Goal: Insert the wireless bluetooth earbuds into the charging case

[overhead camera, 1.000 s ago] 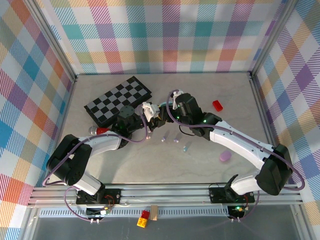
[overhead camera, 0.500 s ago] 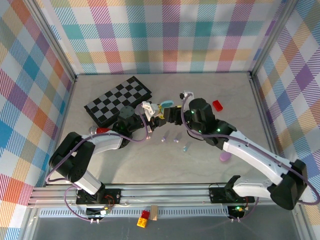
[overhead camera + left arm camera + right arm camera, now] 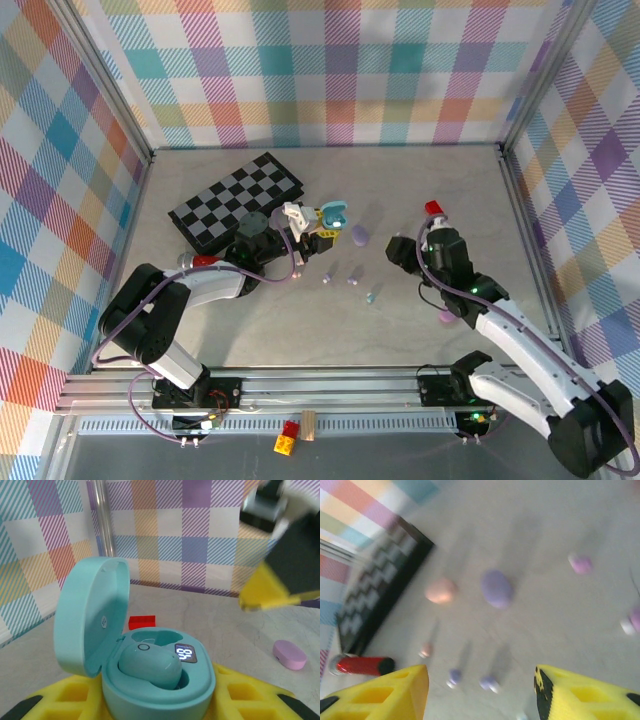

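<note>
- One teal earbud (image 3: 150,666) seated in open teal case (image 3: 90,622), clamped by left pincer (image 3: 157,705).
- Right pincer (image 3: 480,690) wide, empty.
- Several loose earbuds (image 3: 352,279) waiting on counter (image 3: 250,330).

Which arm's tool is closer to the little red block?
Right. The right tool is just front-left of the red block; the left tool, holding the open teal case, is much farther left.

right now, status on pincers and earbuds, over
Left pincer shut on teal case, lid open, one teal earbud seated. Right pincer open, empty. Loose earbuds on table; purple case beside teal case.
</note>
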Tool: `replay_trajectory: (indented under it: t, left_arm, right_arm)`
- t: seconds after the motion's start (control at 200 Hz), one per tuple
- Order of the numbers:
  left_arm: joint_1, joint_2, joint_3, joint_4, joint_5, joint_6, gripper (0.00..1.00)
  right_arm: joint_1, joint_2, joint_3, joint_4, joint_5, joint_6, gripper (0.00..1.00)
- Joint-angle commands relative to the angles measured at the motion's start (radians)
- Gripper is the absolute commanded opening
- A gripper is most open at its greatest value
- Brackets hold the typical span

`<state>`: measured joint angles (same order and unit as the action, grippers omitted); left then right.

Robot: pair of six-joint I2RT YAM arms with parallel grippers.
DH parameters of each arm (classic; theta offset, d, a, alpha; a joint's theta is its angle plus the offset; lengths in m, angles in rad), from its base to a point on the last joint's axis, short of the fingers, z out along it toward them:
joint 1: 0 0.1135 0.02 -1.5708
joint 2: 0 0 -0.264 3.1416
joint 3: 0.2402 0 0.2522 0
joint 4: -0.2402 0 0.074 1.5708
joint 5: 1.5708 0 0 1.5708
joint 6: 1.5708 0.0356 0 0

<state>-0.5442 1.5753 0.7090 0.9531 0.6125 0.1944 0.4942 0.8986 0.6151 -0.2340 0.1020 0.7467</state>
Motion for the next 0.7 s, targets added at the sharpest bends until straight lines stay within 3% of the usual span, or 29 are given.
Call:
replay_trajectory:
  t: [0.0,0.255,0.695]
  left_arm:
    - [0.013,-0.038,-0.003,0.043,0.026,-0.016,0.38]
    - [0.013,-0.049,-0.008,0.066,0.034,-0.041,0.38]
    - [0.015,-0.081,-0.017,0.057,0.035,-0.06,0.38]
  right_arm:
    - [-0.003,0.044,-0.049,0.007,-0.155,0.103,0.57]
    - [0.0,0.319,-0.048,0.154,-0.408,0.036,0.57]
    - [0.011,0.55,-0.025,0.234,-0.425,-0.053,0.56]
